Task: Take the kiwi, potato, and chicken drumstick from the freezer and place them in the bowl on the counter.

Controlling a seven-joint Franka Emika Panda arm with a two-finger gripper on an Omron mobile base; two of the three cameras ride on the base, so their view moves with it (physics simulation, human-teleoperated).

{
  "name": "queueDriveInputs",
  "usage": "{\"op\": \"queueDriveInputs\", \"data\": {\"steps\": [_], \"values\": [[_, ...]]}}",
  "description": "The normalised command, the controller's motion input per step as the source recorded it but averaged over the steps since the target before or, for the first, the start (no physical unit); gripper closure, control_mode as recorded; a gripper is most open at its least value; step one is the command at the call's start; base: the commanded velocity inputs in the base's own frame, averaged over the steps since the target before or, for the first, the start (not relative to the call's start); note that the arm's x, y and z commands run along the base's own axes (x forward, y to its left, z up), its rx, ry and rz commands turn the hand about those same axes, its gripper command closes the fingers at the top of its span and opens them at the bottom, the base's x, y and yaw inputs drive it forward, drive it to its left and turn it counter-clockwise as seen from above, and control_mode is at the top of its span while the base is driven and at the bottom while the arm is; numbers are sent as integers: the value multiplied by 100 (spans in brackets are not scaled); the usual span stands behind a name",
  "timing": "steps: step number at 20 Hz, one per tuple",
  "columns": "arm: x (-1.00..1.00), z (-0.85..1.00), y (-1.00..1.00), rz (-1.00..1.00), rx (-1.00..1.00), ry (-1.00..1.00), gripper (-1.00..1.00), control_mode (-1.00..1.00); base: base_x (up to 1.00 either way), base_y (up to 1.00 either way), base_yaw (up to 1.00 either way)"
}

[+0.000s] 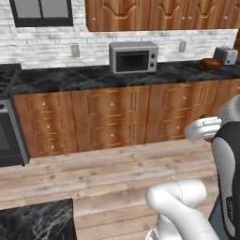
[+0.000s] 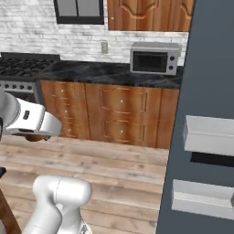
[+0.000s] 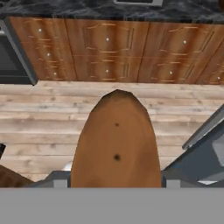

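I have the gripper (image 3: 116, 186) clamped on what looks like the long brown speckled potato (image 3: 116, 144), carried out over the plank floor toward the reddish-brown wooden bowl (image 1: 211, 63) on the black marble counter (image 1: 93, 75)

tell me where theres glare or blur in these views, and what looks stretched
Left base view: soft focus overall, faint sheen on the black counter, microwave edges fuzzy. Right base view: flat, even light, the freezer a grey slab with a dark shadow band under the upper white bin. Hand view: the brown potato held in the gripper sits so close that it looms stretched and huge; the floor behind stays fairly sharp.
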Motion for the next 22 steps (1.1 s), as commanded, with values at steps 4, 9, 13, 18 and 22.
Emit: {"op": "queueDriveInputs", "data": {"steps": [4, 9, 13, 18, 22], "values": [[0, 0, 0, 0, 0, 0, 100, 100, 100, 4, -15], [0, 0, 0, 0, 0, 0, 100, 100, 100, -2, -24], [0, 0, 0, 0, 0, 0, 100, 100, 100, 0, -30], [0, 0, 0, 0, 0, 0, 100, 100, 100, -3, -44], [0, 0, 0, 0, 0, 0, 100, 100, 100, -35, -45]]}}
